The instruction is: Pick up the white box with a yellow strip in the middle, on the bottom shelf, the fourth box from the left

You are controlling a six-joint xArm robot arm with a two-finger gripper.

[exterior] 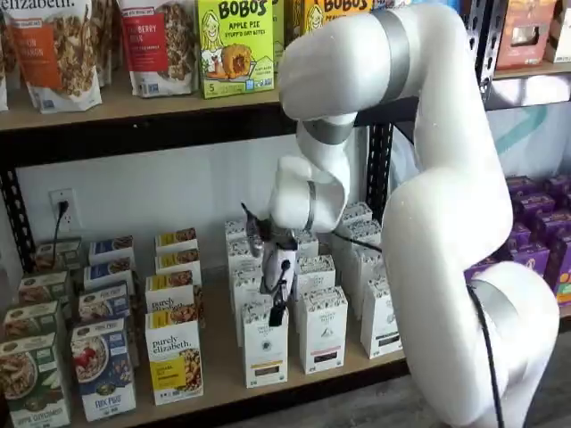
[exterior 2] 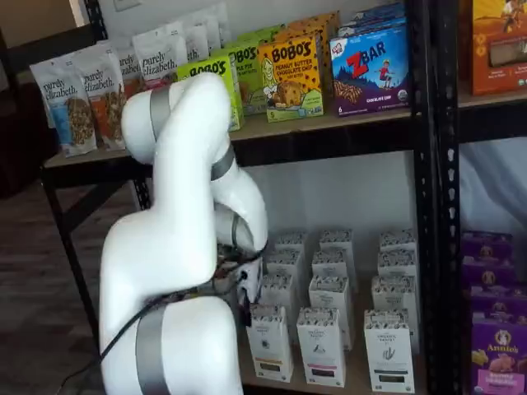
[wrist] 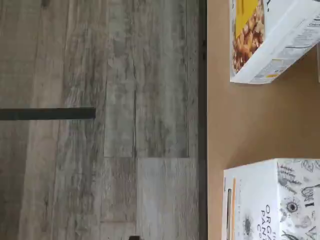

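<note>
Gripper (exterior: 278, 308) hangs just above and in front of the white box (exterior: 265, 348) at the bottom shelf (exterior: 223, 379) front edge; box upright; claw opening unclear, likely wide.

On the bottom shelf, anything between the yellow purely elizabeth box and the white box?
Nothing. In the wrist view bare shelf board separates the purely elizabeth box from the white box. A shelf view shows the same gap, with the gripper hanging over the white box row.

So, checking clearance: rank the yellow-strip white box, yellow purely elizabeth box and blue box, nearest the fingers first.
1. white box: directly below the fingers.
2. yellow purely elizabeth box: front row, leftward in a shelf view.
3. blue box: farther left again.
</note>
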